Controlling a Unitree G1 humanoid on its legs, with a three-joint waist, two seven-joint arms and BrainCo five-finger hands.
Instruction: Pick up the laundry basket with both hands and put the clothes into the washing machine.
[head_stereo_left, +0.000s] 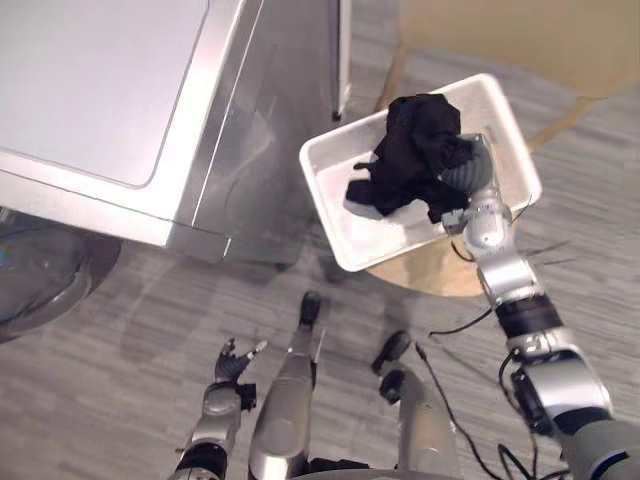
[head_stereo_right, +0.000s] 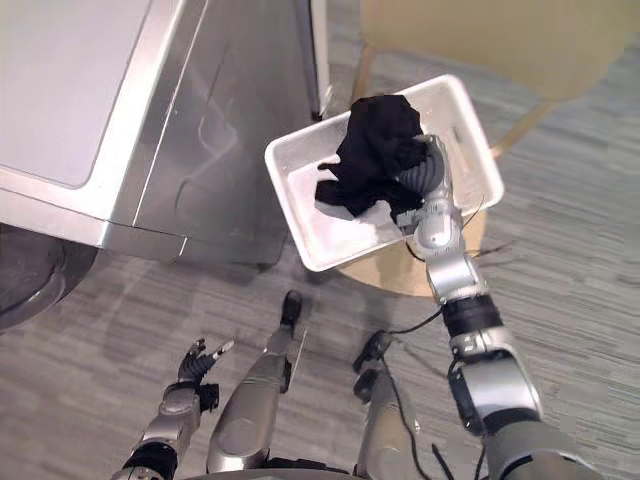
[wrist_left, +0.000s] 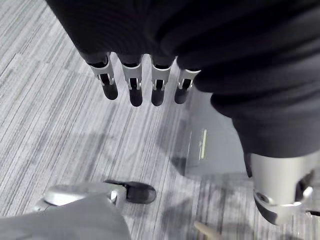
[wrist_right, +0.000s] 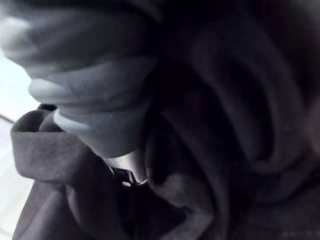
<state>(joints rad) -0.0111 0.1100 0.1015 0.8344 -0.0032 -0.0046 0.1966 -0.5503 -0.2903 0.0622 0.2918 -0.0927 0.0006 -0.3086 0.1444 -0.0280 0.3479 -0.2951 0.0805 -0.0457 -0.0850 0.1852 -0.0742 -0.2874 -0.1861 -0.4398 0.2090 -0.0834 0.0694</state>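
As seen from above: basket (head_stereo_left: 330, 190), white, rectangular, smooth plastic, rounded corners, flared rim. Set on a round chair seat (head_stereo_left: 430, 275) of pale wood, just right of the washer (head_stereo_left: 100, 90).

Contents: clothes (head_stereo_left: 415, 150), black, soft matte fabric, bunched into one crumpled heap. Heaped toward the far right of the basket and rising above the rim. Near-left part of the white bottom bare.

Right hand (head_stereo_left: 465, 178): reaching in over the basket's right rim, dark ribbed cover pressed against the heap. Fingers buried in the cloth; impossible to tell whether clenched or released. Up close, thick folds of dark fabric wrapped around the cover.

Washer: boxy, silver-grey metal, flat smooth lid with a rounded inset panel, sheen along the side wall.

Left hand (head_stereo_left: 232, 368): low over the floor (head_stereo_left: 120, 320), well apart from the basket. Fingers straight and released, grasping nothing.

Floor: grey, finely striped, laid in strips.
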